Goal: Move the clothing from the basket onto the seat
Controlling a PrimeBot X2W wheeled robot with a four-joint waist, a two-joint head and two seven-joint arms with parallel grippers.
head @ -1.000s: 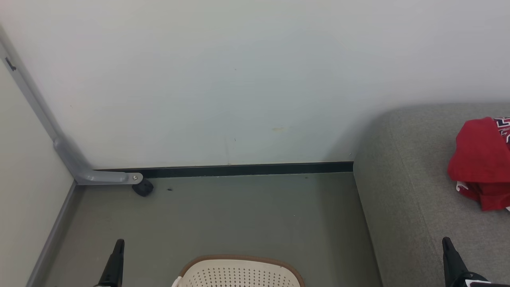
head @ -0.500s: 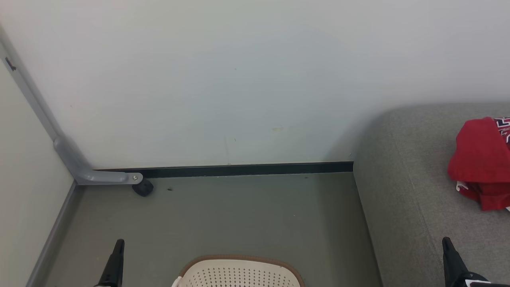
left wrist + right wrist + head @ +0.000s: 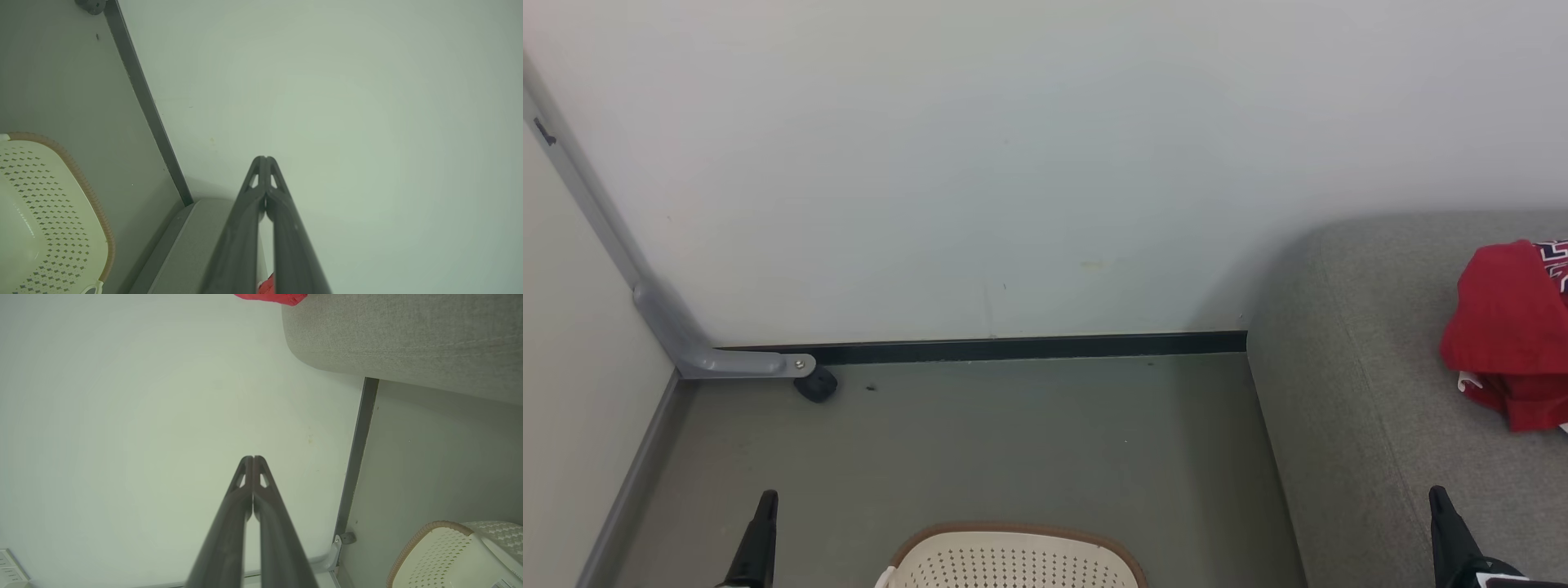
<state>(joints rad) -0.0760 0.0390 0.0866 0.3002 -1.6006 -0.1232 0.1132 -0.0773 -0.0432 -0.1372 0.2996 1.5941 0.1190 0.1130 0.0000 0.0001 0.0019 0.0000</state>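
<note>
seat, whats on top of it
A crumpled heap of red clothing with white trim lies on the grey seat, cut off by the head view's right edge. Anything under the heap is covered.

floor (image 3: 1013, 441): smooth grey-green, running back to a dark skirting strip (image 3: 1013, 347).
on the floor, near edge: cream perforated basket (image 3: 1013, 563) with a brown rim, left of the seat and apart from it.
on the floor, far left corner: black caster (image 3: 815, 384) under a grey frame leg (image 3: 719, 362).
seat (image 3: 1356, 392): grey woven cushion with a rounded corner, at the right.
on the seat: bunched red clothing (image 3: 1503, 327), white trim at its lower edge.
</note>
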